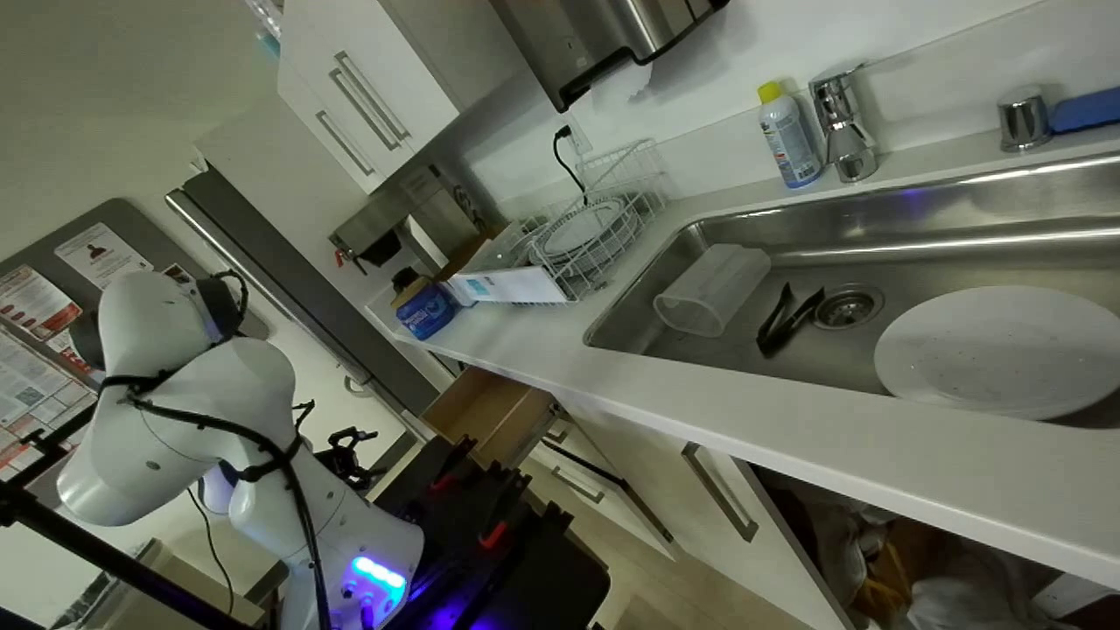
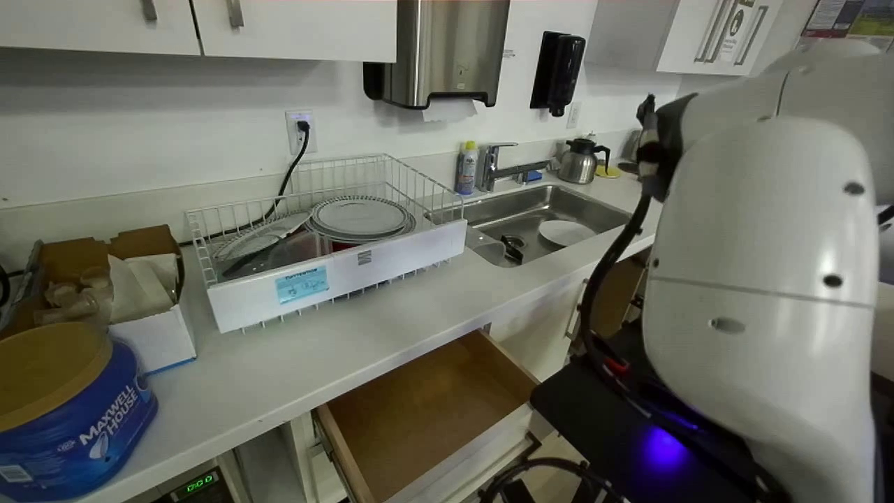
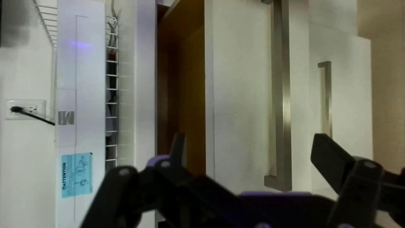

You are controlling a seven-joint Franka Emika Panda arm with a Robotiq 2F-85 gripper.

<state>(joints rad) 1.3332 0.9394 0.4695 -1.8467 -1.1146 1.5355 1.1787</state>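
Drawer point(image 2: 426, 405) standing open, plain wood inside, pale front, chunky metal handle point(image 3: 282, 104), interior kinda lost in wrist-view shadow, gripper point(image 3: 250, 141) jaws wide apart, its base cut off

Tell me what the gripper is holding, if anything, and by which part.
Nothing is held: the fingers stand apart, neither touching the open drawer's handle.

In an exterior view, a tilted camera looks down across the counter point(image 1: 700, 394) from the sink point(image 1: 962, 262) end, my arm point(image 1: 236, 385) at left; in an exterior view, a camera near the coffee tub point(image 2: 77, 419) looks toward that sink, my arm close at right. Both exterior views share the sink, dish rack point(image 2: 342, 276) and open drawer point(image 2: 426, 412). My wrist view, turned sideways, faces the drawer's front closely.
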